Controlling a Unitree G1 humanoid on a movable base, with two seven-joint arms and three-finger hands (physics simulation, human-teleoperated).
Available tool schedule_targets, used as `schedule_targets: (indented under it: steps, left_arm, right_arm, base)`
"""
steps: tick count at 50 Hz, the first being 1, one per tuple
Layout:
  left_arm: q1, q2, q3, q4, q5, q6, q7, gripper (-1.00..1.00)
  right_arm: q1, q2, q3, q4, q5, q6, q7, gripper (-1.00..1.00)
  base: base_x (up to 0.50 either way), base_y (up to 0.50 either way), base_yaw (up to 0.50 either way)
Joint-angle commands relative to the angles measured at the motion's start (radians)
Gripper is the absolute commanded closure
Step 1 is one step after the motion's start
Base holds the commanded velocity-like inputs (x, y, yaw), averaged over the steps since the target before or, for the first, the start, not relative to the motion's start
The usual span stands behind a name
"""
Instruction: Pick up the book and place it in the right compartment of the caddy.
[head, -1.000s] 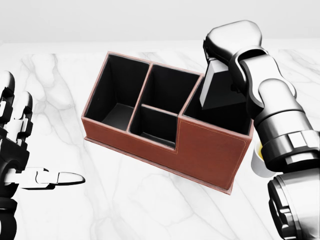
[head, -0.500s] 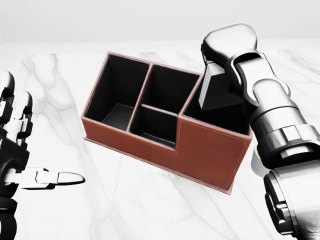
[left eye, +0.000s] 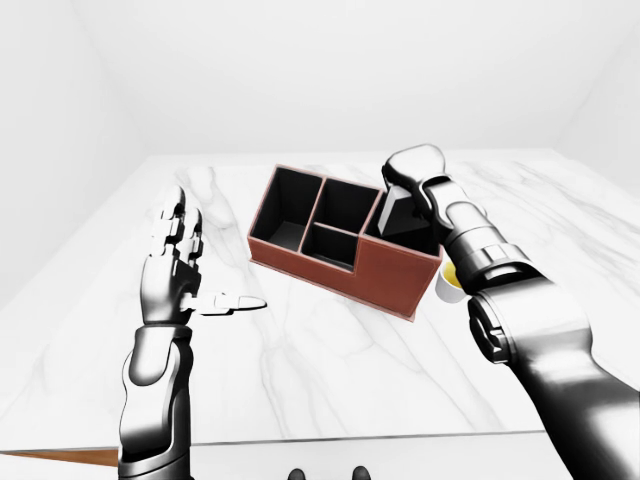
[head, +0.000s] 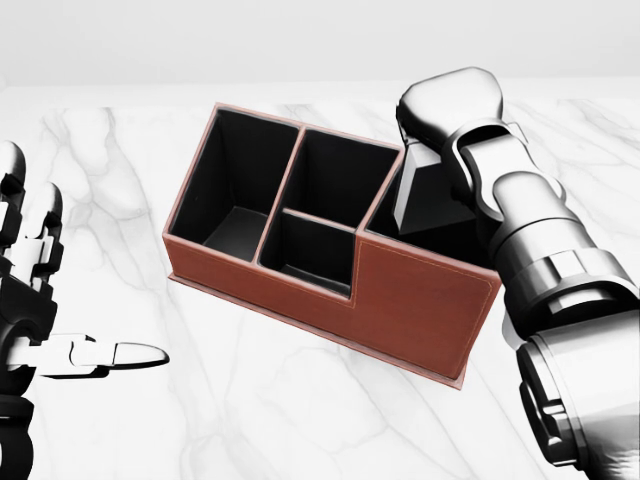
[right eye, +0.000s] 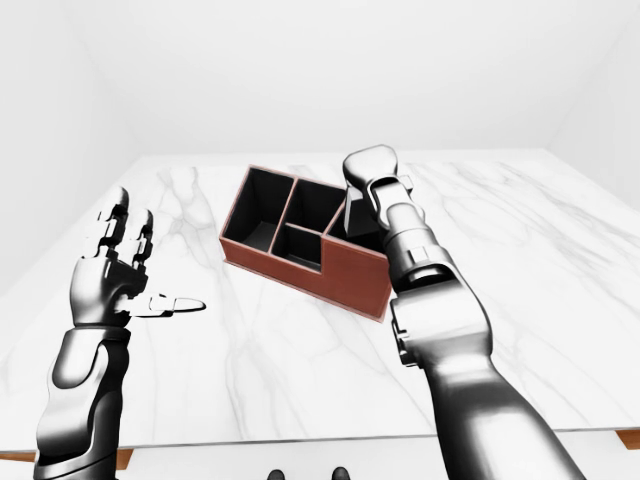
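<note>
Over on the left of the head view, the left hand (head: 40, 300) is just hanging above the marble table (head: 250, 410) with its fingers spread wide and nothing in it, thumb poking out toward the right, well apart from everything else. Middle of the view is the caddy (head: 420, 300), a reddish-brown leather-looking box with black insides, sitting at a bit of an angle on the table; the left and centre compartments are showing nothing but black. Then at the caddy's right compartment there's the dark book (head: 432, 195), standing tilted with its lower end down inside that compartment and its top sticking above the rim. The right hand (head: 450, 110) is on the book's top end, and it looks like it's gripping it, though the fingers are mostly hidden. In the left-eye view a small white cup (left eye: 449, 282) with something yellow inside peeks out just right of the caddy.
</note>
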Motion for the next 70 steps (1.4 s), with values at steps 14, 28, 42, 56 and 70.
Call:
schedule_targets:
  steps: [14, 28, 42, 56, 70]
  left_arm:
    - [0.048, 0.002, 0.029, 0.034, -0.02, 0.0, -0.037, -1.0]
    - [0.05, 0.002, 0.042, 0.024, -0.026, 0.0, -0.042, -1.0]
    - [0.068, -0.005, 0.042, -0.001, -0.03, 0.0, -0.053, -1.0]
    - [0.086, -0.017, 0.036, -0.021, -0.026, 0.0, -0.064, -1.0]
    - [0.096, -0.026, 0.024, -0.038, -0.019, 0.0, -0.067, -1.0]
  right_arm:
    - [-0.018, 0.012, -0.018, 0.04, 0.009, 0.0, -0.105, 1.0]
    - [-0.008, 0.026, -0.029, 0.056, 0.005, 0.0, -0.129, 1.0]
    - [-0.012, 0.03, -0.048, 0.063, 0.019, 0.0, -0.185, 1.0]
    - [0.007, 0.029, -0.05, 0.068, 0.007, 0.04, -0.17, 1.0]
    - [0.027, 0.036, -0.046, 0.072, -0.027, 0.085, -0.167, 1.0]
  base:
    - [0.0, 0.0, 0.0]
    - [0.0, 0.0, 0.0]
    - [0.0, 0.0, 0.0]
    - [0.0, 0.0, 0.0]
    - [0.0, 0.0, 0.0]
